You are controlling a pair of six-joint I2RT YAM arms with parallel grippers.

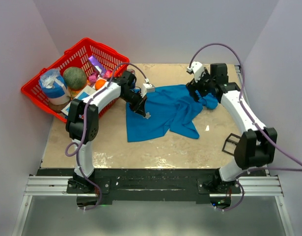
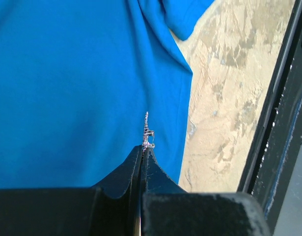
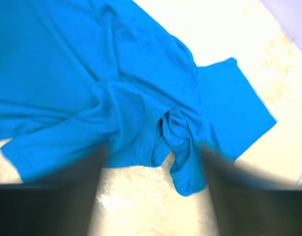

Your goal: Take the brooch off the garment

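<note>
The left gripper (image 2: 142, 150) was closed tight, its fingers pressed together with no gap, and the brooch (image 2: 147, 130) was pinched at their very tips. The brooch was seen edge-on, as a thin, sparkling, silvery sliver standing out past the fingertips. It was held over the left part of the blue shirt (image 2: 67, 88), near that side's edge. Whether it was fastened to the cloth or clear of it could not be told.

The shirt was spread, creased, across the middle of the counter (image 1: 116, 147), with its far right corner bunched into folds. The right gripper (image 3: 153, 150) was held wide open at that bunched corner, one blurred finger to each side of the folds. Contact with the cloth could not be made out.

A red basket (image 1: 42, 93) of assorted items was set at the counter's far left corner.
</note>
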